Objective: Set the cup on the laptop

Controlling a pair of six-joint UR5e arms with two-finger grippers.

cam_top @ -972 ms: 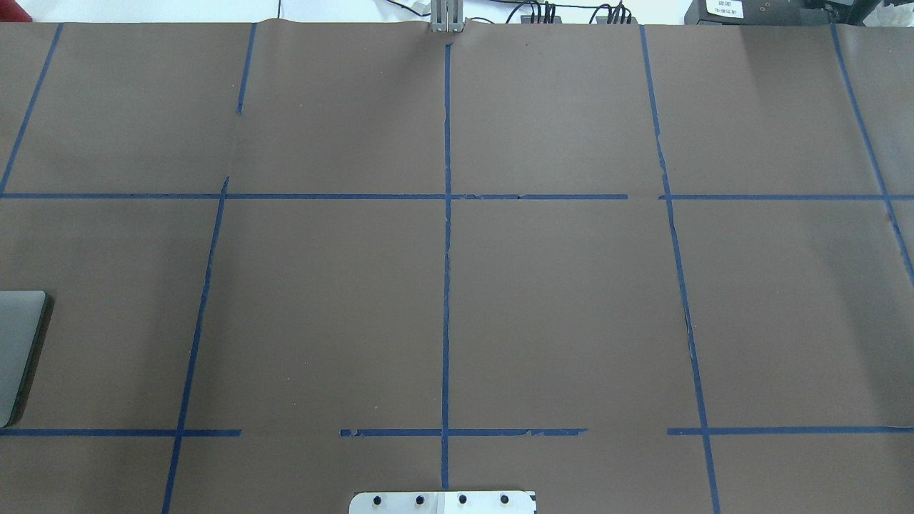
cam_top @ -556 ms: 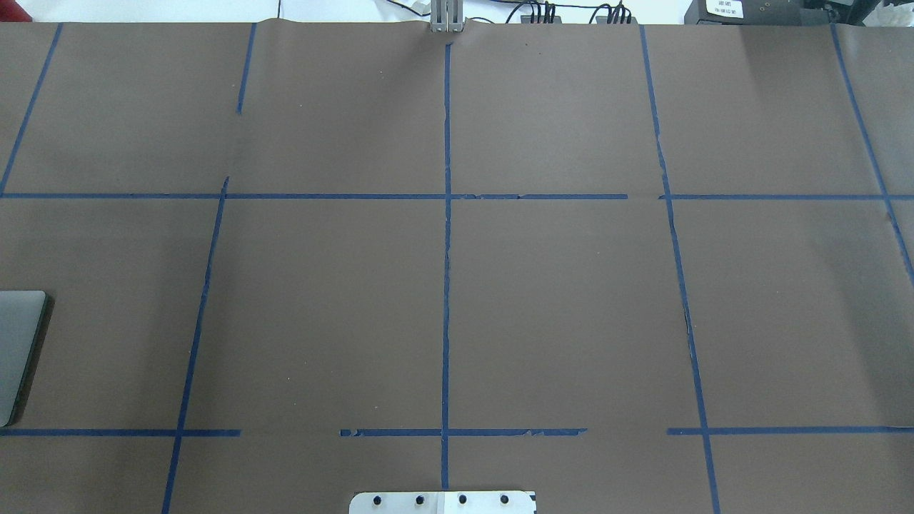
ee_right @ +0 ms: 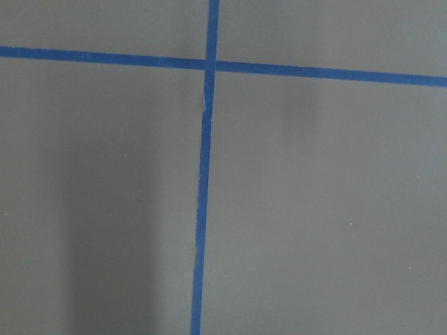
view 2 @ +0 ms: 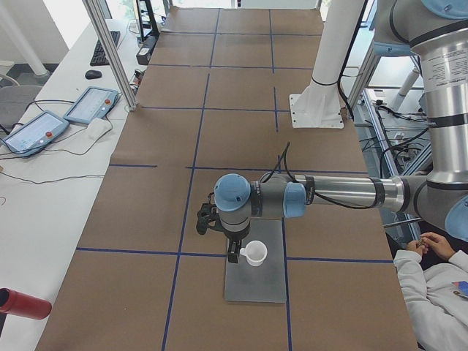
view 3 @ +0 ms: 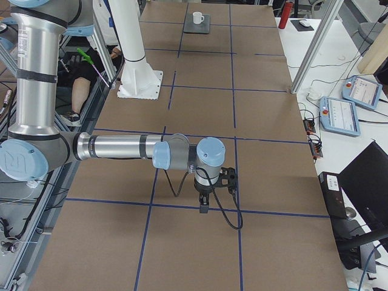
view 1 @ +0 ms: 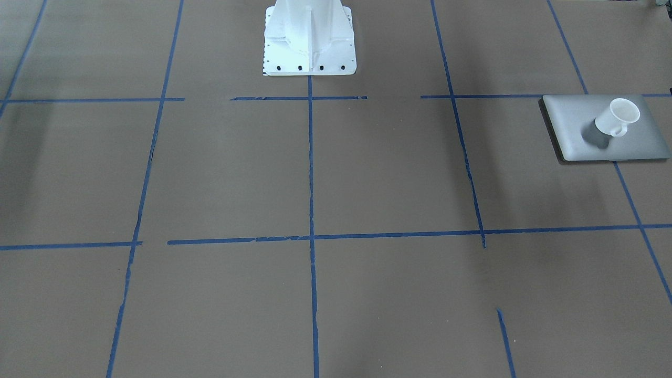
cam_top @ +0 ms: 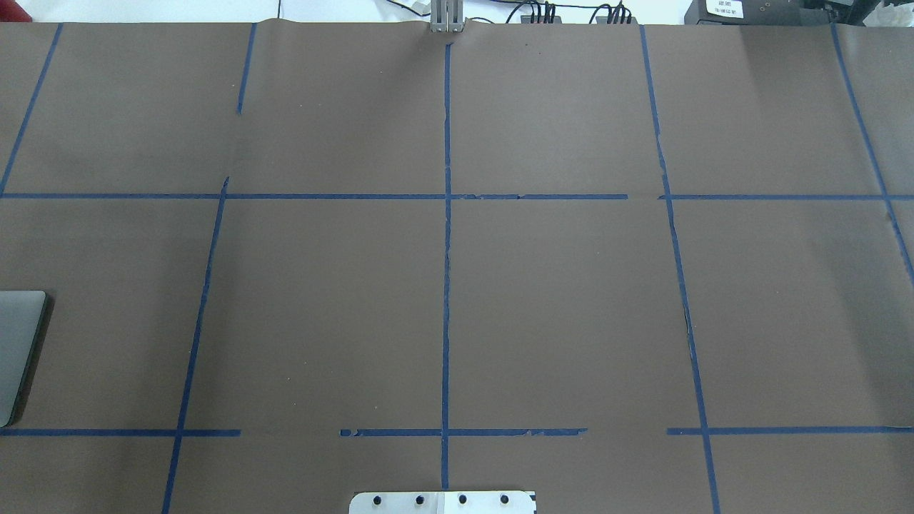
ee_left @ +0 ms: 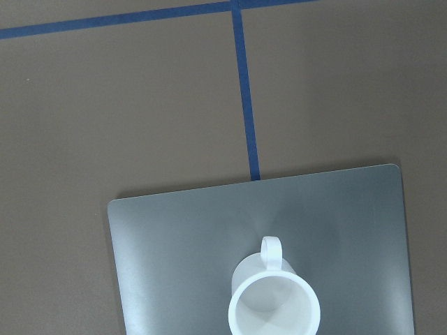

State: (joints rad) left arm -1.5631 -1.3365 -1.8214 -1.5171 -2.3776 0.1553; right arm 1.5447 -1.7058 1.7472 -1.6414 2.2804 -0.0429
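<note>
- Cup [view 1: 618, 117] is seen upright on laptop [view 1: 564, 118].
- L gripper [view 2: 232, 254] is held near cup; finger spread can't be told.
- R gripper [view 3: 204, 207] is held well apart; fingers can't be told either.

Blue tape lines [cam_top: 446, 285] grid a brown table [cam_top: 321, 307]; a tablet [view 2: 91, 104] and a second tablet [view 2: 29, 131] lie on the white side desk [view 2: 44, 212], a red cylinder [view 2: 22, 303] nearby

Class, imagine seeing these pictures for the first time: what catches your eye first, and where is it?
The white cup stands upright on the silver-grey laptop, at the end of the table on the robot's left. The left arm stretches out above the table right by the cup, and blue tape lines cross the brown surface in a grid.
</note>
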